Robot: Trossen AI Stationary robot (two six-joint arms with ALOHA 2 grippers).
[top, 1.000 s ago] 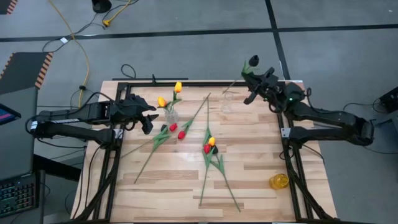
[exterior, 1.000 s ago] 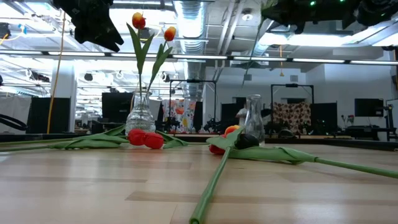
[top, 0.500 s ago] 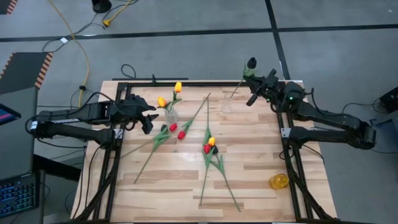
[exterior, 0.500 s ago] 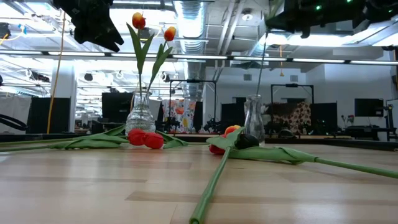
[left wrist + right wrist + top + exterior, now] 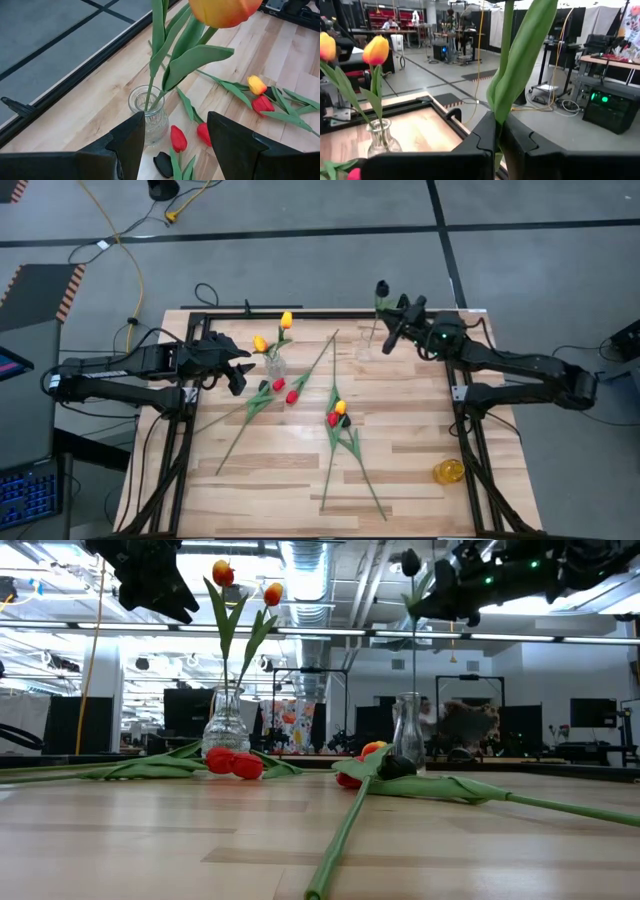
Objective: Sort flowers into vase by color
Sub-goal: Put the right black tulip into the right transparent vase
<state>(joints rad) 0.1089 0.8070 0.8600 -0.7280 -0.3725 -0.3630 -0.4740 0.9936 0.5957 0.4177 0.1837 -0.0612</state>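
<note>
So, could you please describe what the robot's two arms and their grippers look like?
Both arms are dark, near-black, jointed and slender in the high view. The left arm ends in the left gripper, whose two blocky black fingers have angular, stepped edges. The right arm carries a small green light near its wrist, and the right gripper has matching black notched fingers.

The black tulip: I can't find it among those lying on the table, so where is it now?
In the high view, the black tulip is held upright in the right gripper at the table's far right, above the empty vase.
</note>
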